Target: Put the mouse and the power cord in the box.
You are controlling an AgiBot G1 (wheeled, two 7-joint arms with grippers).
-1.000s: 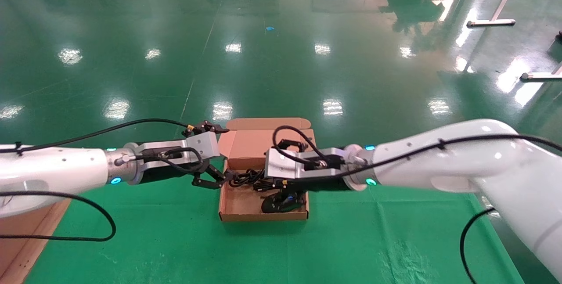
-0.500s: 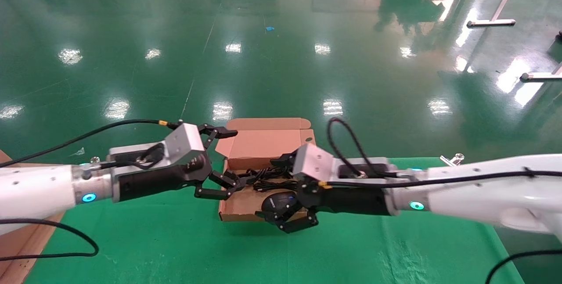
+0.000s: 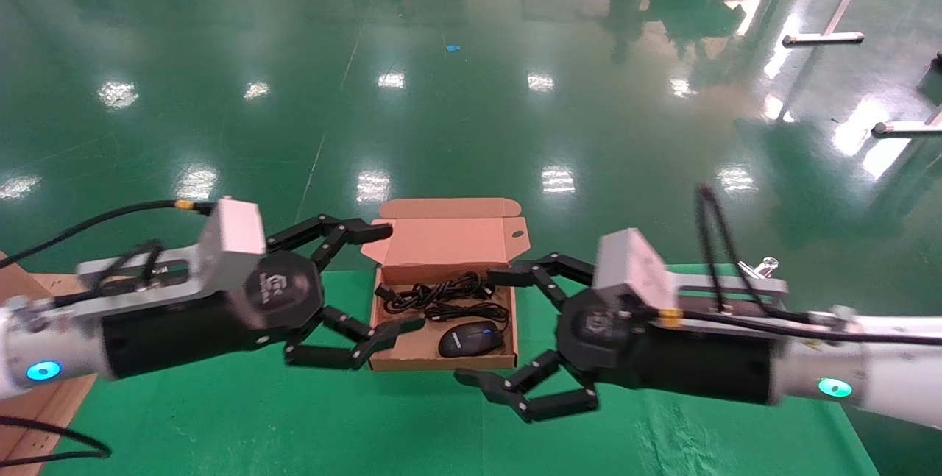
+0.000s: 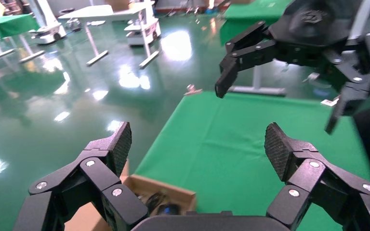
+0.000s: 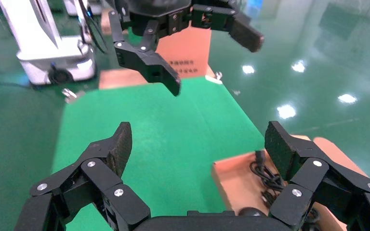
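Note:
The brown cardboard box [image 3: 441, 240] sits on the green cloth with its lid standing open at the back. Inside it, the coiled black power cord [image 3: 436, 293] lies along the back, and the black mouse [image 3: 469, 338] with a blue wheel rests at the front right. My left gripper [image 3: 395, 277] hovers open at the box's left side, raised above it, holding nothing. My right gripper [image 3: 489, 327] hovers open at the right front corner, also empty. The left wrist view shows the box [image 4: 176, 192] below the left gripper [image 4: 198, 141]. The right wrist view shows the cord [image 5: 268, 177] and the box [image 5: 233, 180] under the right gripper [image 5: 197, 139].
Green cloth [image 3: 294, 417] covers the table, whose far edge runs just behind the box. A brown cardboard piece [image 3: 26, 406] lies at the left edge. A small metal clip [image 3: 762, 267] sits at the far right edge. Glossy green floor lies beyond.
Both grippers have pulled back out of the box, to the sides and upward, with the right one's fingers spread wider. The mouse and cord stay lying in the box.

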